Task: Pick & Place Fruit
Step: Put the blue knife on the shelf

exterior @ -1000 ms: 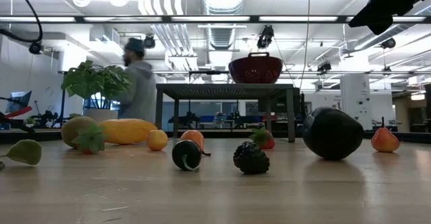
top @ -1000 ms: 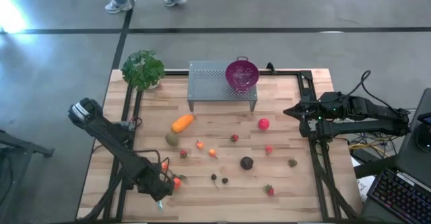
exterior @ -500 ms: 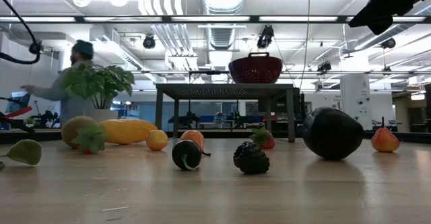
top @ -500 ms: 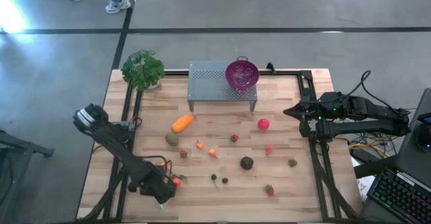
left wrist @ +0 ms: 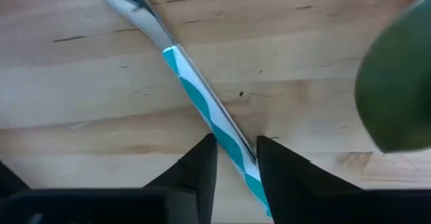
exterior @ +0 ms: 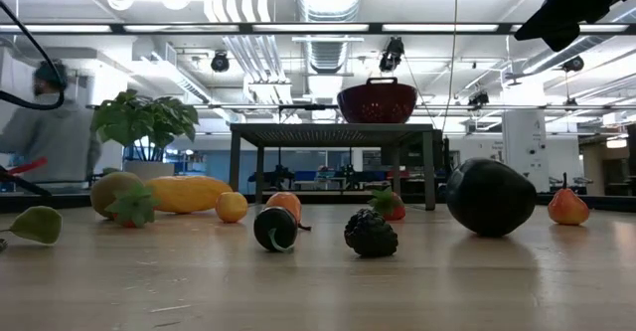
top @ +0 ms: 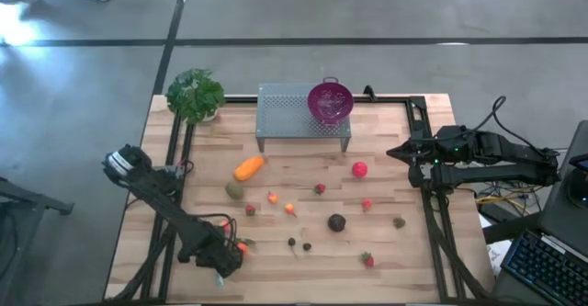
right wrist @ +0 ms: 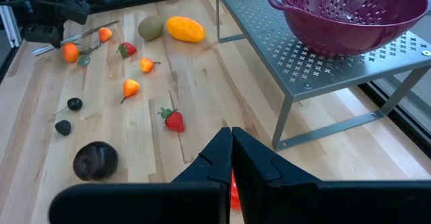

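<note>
1. Underneath everything is a pale wooden table [top: 386, 251] with a leafy plant [top: 195, 95] at its far left corner. A perforated metal rack [top: 294, 113] carries a purple colander [top: 330, 100]. In the low view a blurred person [exterior: 50, 132] stands in the room behind.
2. My left gripper [top: 225, 262] is low over the near left part of the table, with a teal-and-white striped strip [left wrist: 202, 106] right at its tip. I cannot tell whether it grips anything.
3. My right gripper [top: 397, 152] waits at the table's right edge, clenched with nothing in it.
4. All the fruit lies loose on the wood: the elongated orange one [top: 248, 168] next to the olive-green one [top: 234, 190], the red ball [top: 359, 169] towards the right, the dark purple ball [top: 337, 222] nearer the front, and a small orange piece [top: 241, 247] just beside my left gripper.
</note>
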Robot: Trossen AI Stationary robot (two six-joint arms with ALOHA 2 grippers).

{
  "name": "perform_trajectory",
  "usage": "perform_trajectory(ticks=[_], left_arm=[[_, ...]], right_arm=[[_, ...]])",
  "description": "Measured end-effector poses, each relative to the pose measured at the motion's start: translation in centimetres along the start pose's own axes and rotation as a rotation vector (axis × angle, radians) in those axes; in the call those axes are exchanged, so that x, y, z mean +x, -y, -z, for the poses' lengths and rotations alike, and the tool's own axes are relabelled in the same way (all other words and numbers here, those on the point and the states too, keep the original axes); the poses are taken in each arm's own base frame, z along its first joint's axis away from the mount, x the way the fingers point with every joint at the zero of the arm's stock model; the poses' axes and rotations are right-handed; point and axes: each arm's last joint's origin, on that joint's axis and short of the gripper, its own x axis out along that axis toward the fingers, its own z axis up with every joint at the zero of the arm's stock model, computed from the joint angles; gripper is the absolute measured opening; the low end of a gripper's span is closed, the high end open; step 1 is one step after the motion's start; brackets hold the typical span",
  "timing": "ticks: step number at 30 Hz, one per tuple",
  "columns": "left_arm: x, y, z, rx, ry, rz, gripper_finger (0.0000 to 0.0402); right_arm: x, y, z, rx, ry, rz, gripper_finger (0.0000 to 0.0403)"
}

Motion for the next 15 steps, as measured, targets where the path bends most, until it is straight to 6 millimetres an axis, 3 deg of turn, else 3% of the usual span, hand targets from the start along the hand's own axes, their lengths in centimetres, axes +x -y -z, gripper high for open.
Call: perform_trajectory(ticks=[6,15], left_arm=[[0.01,0.00,-0.05,-0.002,0.005,-0.001,0.0074],[0.04,-0.17,-0.21,-0.009,0.020,-0.017,0.0057]], right_arm=[[0.00,0.00,0.00,0.000,0.000,0.000,0.0008],[-0.01,0.00,-0.01,0.000,0.000,0.000,0.0008]])
